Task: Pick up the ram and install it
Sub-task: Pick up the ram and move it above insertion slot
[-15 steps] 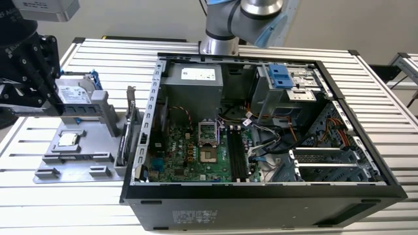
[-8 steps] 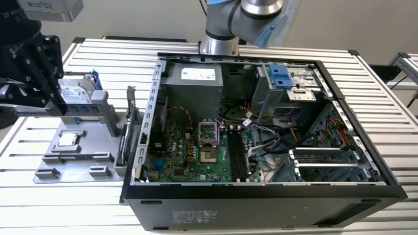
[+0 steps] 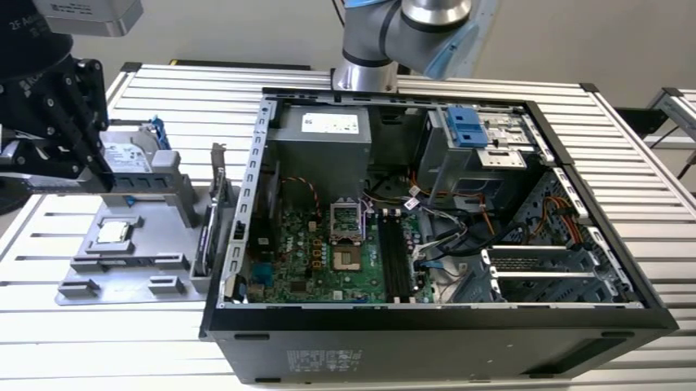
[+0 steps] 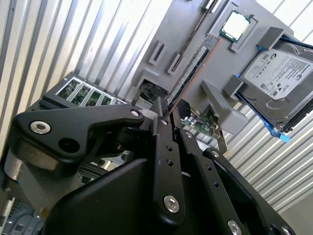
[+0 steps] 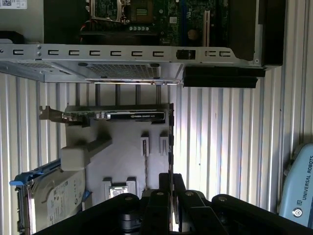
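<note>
The ram [image 4: 191, 66] is a long thin stick held on edge in my gripper above the grey parts holder [image 4: 186, 24]. In the first wrist view the ram [image 5: 170, 142] shows edge-on as a thin dark line along the holder's side. My gripper [image 4: 168, 115] grips the ram, its two black fingers drawn close together with it held between them. The ram's line runs straight into the narrow gap of the gripper [image 5: 171, 180]. The gripper's black housing [image 3: 49, 114] sits at the exterior view's left, above the holder [image 3: 109, 269]. Black memory slots [image 3: 394, 261] lie on the motherboard inside the open computer case [image 3: 435, 322].
The holder carries a silver hard drive with blue rails [image 3: 129, 155], a processor chip [image 3: 112, 232] and an upright card with a metal bracket [image 3: 218, 191]. The case wall [image 5: 122, 51] stands just beyond the card. Ribbed aluminium table [image 3: 65, 342] surrounds everything.
</note>
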`<action>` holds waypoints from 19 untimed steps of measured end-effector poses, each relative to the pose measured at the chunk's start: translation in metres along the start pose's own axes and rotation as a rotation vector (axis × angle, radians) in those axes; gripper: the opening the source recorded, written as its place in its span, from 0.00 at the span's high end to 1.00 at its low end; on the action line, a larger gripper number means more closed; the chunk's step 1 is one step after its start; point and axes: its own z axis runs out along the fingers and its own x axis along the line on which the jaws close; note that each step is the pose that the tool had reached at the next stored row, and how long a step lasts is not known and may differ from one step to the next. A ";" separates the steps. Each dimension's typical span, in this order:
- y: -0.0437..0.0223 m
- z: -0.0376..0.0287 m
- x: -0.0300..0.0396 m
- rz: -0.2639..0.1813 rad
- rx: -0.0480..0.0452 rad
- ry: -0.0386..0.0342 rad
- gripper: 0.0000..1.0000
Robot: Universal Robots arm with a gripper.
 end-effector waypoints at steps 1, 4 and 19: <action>0.0000 0.0000 0.0000 0.000 -0.0001 0.0000 1.00; 0.0007 0.0000 0.0000 0.000 0.0000 0.0000 1.00; 0.0100 0.0001 0.0001 0.000 0.0001 -0.0001 1.00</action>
